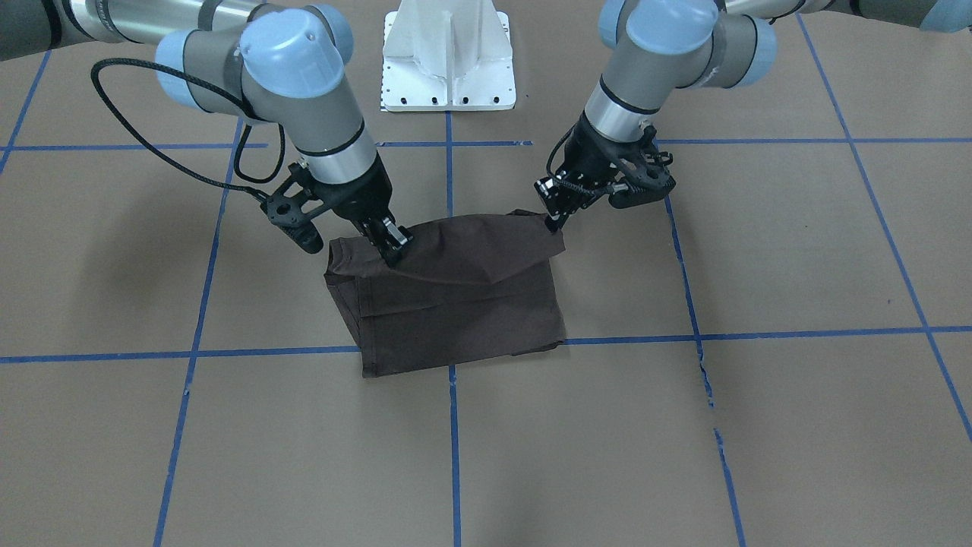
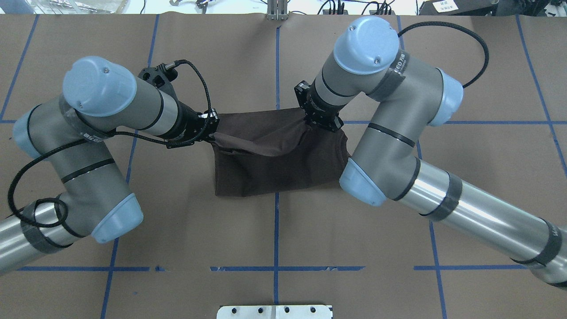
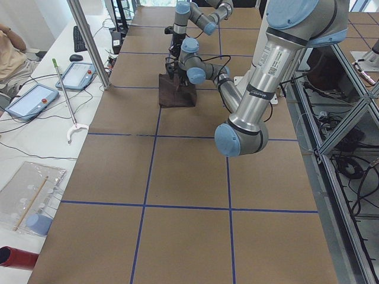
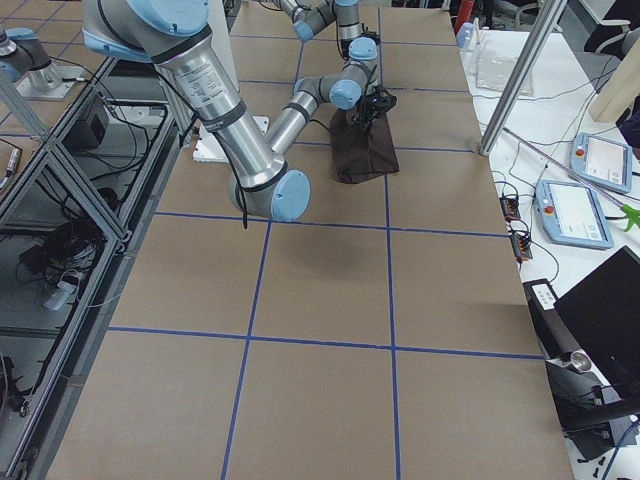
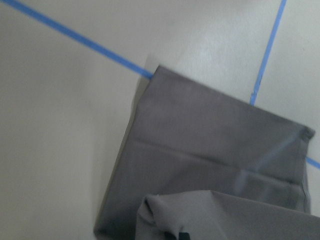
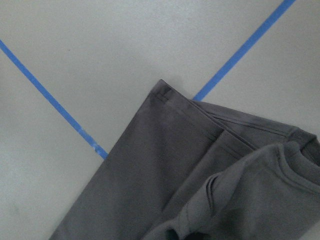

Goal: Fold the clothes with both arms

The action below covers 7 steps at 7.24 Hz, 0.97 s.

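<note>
Exterior front-facing view: left fingers [image 1: 554, 217] and right fingers [image 1: 392, 241] each pinch one end of the shirt's [image 1: 463, 311] raised edge, which runs side to side. The rest lies flat on the worktop [image 1: 683, 425], spreading away from the robot.

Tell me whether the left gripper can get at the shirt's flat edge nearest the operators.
Probably not yet: the left gripper is shut on a raised corner of the T-shirt. Nothing covers that edge, so it looks reachable after letting go.
</note>
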{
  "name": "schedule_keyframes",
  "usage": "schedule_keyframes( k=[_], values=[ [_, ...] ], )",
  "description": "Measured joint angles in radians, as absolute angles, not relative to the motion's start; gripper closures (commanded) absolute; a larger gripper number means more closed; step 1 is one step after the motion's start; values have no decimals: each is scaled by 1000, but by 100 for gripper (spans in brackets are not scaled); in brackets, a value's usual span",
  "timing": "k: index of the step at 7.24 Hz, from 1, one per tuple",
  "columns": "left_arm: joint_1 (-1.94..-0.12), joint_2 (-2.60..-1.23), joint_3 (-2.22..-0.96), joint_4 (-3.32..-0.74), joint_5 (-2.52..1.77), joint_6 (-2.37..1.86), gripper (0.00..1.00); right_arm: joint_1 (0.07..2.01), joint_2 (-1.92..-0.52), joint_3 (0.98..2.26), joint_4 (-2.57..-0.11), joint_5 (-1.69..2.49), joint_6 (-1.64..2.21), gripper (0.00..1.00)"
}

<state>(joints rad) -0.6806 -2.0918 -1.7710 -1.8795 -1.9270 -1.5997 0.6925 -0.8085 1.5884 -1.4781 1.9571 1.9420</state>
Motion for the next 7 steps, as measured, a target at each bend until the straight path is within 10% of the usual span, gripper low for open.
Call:
schedule_keyframes(
  k=[1,2,4,7],
  values=[
    [-706,-2128,-1656,-1940,-1900,-1553,40,717,-759,1461,-1418,1971,1902,13],
    [-736,-2182,-1518,-2004,-1864,-1489,0,743,-716,1309,-1304,1982,1853,0],
    [-826,-2286,-1268,-2152,-1822,-1352,0,810,-601,1025,-1149,2005,1691,0],
    [-888,-2181,-1375,-2226,-1866,-1239,0,978,-629,951,-1138,2109,1375,0]
  ],
)
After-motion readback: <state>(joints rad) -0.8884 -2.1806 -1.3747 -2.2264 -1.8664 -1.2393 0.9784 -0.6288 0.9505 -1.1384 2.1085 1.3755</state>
